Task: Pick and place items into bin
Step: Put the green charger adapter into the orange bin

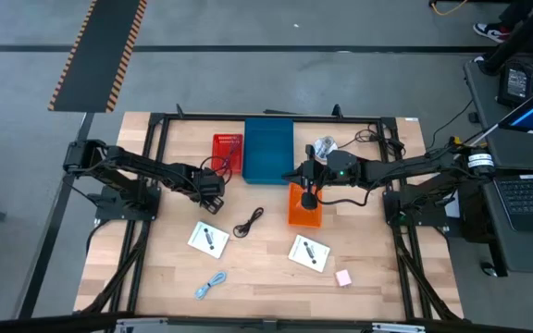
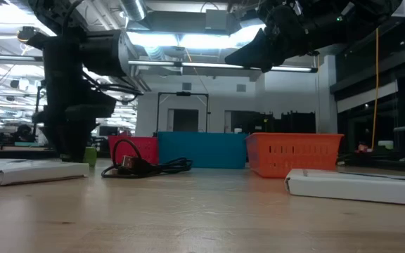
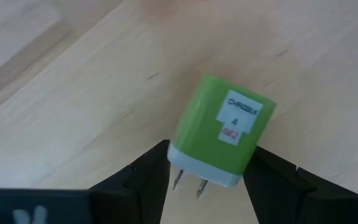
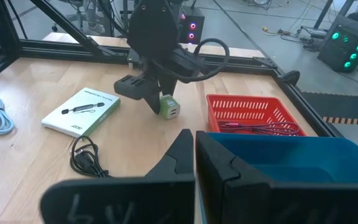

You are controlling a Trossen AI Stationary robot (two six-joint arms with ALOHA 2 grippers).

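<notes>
Green wall charger between the fingers of the left tool, low over the table.

The charger, with two prongs and a white label, sits between the spread left fingers, which flank it closely; whether they press on it cannot be told. In the right wrist view the charger is at the table surface, near the red basket. The red basket adjoins the blue bin; an orange basket lies beyond. The right tool hangs over the orange basket, fingers fully together and holding nothing. On the table lie a black coiled cable, two white boxes, a light-blue cable and a pink block.
</notes>
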